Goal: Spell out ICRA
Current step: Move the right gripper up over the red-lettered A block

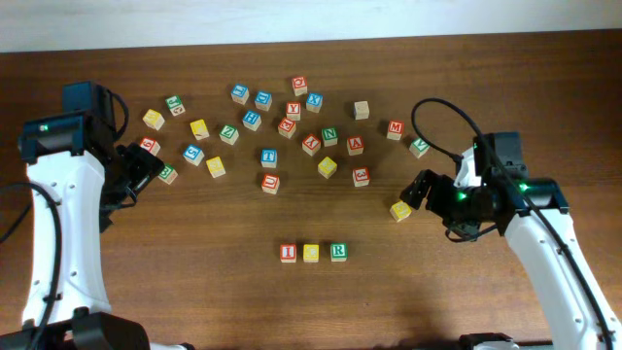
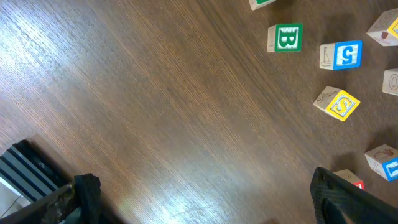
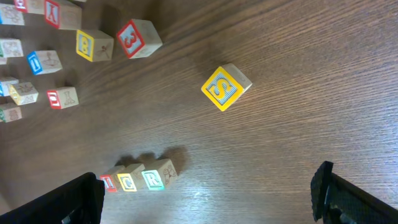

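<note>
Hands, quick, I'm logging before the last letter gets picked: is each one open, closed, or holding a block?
Left hand: open, holding nothing.
Right hand: open, holding nothing.

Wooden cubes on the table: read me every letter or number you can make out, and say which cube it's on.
"I": first row cube, red.
"C": middle row cube, yellow.
"R": last row cube, green.
"A": loose red cube among the scattered ones.
"3": numbered red cube.
"S": lone yellow cube.
"B": green cube, left wrist view.
"5": blue cube near it.
Other cubes: some too small or blurred to read.
</note>
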